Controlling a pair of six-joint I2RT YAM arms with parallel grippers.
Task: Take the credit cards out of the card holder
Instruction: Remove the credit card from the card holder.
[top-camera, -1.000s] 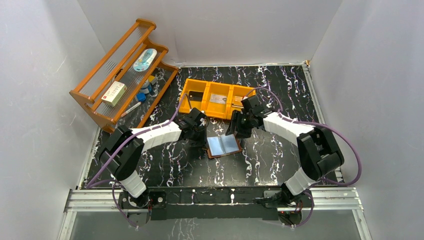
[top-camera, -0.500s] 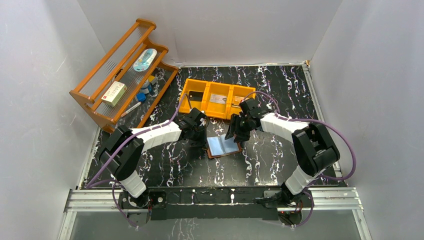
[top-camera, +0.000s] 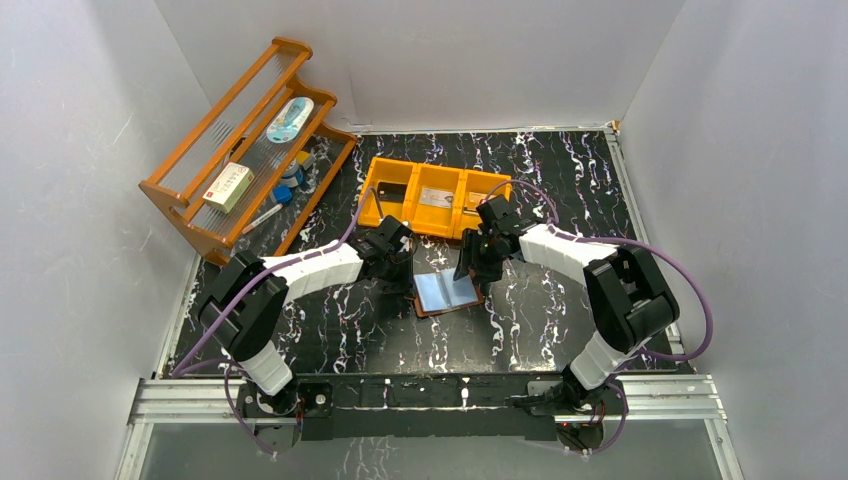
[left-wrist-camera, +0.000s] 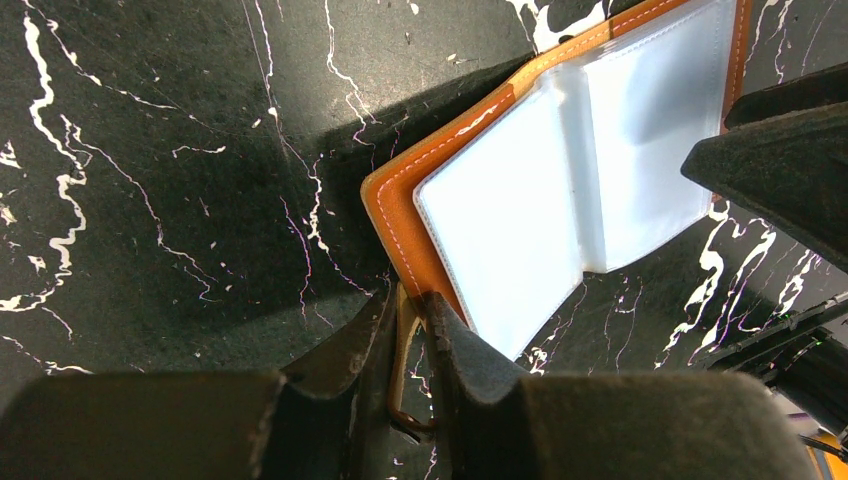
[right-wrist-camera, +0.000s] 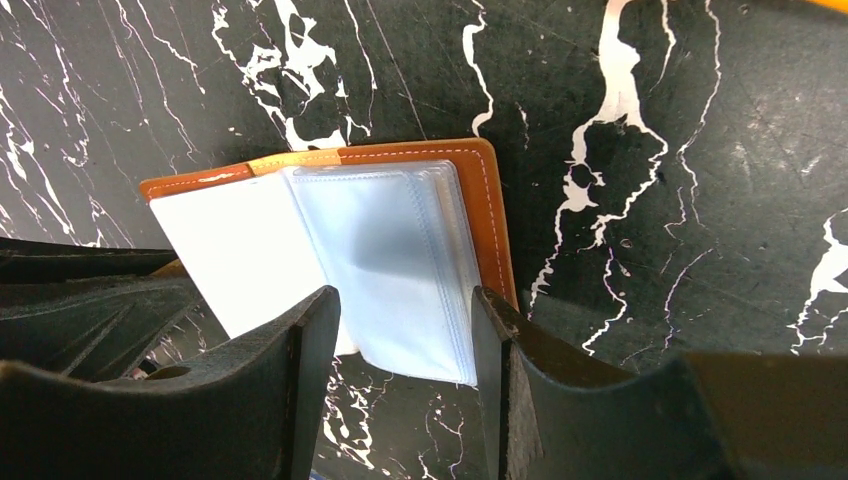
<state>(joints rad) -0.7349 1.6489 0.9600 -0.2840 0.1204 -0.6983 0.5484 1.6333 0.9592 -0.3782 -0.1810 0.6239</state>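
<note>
Brown stitched leather folded open like a book, the small card holder (top-camera: 447, 292) lies flat on the black, white-veined bench (top-camera: 340, 335). It sits between the two arms and just in front of the orange three-compartment plastic bin (top-camera: 437, 166).

The left jaws are pressed together on a thin tan edge of the holder's left cover (left-wrist-camera: 400, 215), pinning it at that side. The right jaws stand apart, one finger (right-wrist-camera: 300, 350) on either side of the loose stack of shiny pale-blue clear pockets (right-wrist-camera: 400, 250) on the right half. They grip nothing, and it cannot be told whether they touch the plastic.

No thin rectangular credit cards show through the pockets in either wrist view. Small flat shapes lie in the bin, but they are too small to name with certainty.

The likeliest trouble is that the right jaws close on several slippery sleeves rather than on a card. A pull would then lift the whole holder, strain the plastic, or drag the cover out of the left jaws, whose hold is only on a narrow edge. A card seated deep in a sleeve could also slide between the fingers and stay put. The two sets of fingers also work very near each other over the holder, so a small sideways error could knock them together.
</note>
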